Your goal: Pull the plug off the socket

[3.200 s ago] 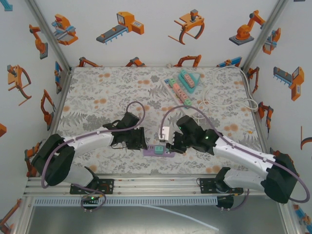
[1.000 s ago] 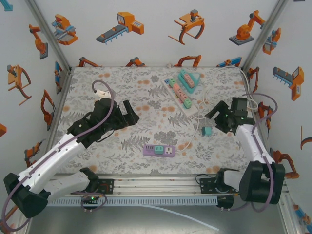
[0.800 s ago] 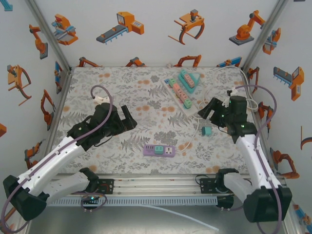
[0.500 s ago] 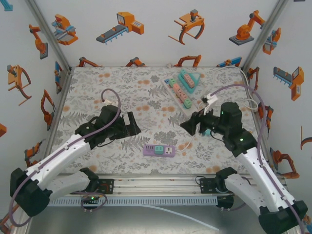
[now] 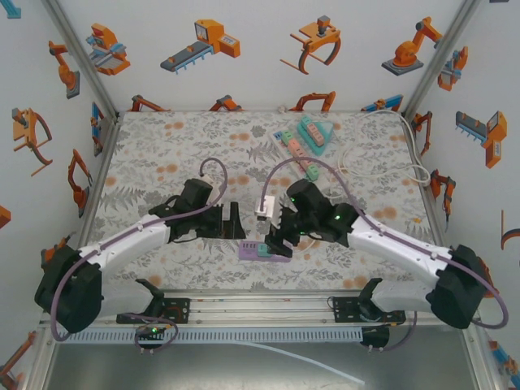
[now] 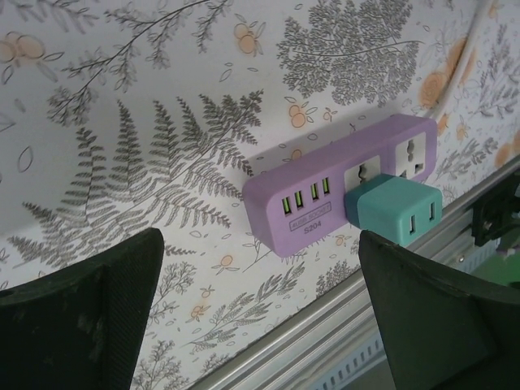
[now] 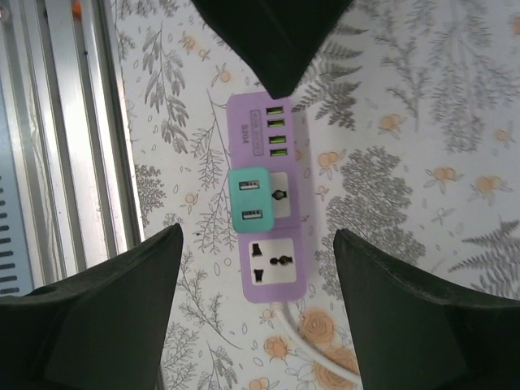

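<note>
A purple socket strip (image 5: 265, 250) lies on the flowered mat near the front edge. A teal plug (image 5: 262, 248) sits in the strip's middle socket. In the left wrist view the strip (image 6: 325, 191) lies ahead of my left gripper (image 6: 260, 325), with the plug (image 6: 394, 213) toward its right end. That gripper (image 5: 232, 221) is open, just left of the strip and apart from it. My right gripper (image 7: 256, 309) hovers open above the strip (image 7: 272, 276). The plug (image 7: 249, 197) lies just beyond its fingertips, untouched. The right gripper (image 5: 279, 237) is at the strip's right end.
A second strip with several coloured plugs (image 5: 302, 145) lies at the back. White cable (image 5: 390, 166) loops at the back right. The purple strip's white cord (image 7: 302, 323) runs off to the right. The aluminium rail (image 7: 65, 122) borders the mat close to the strip.
Both arms have swung inward from the mat's sides and now flank the purple strip. The right gripper has opened wider.
</note>
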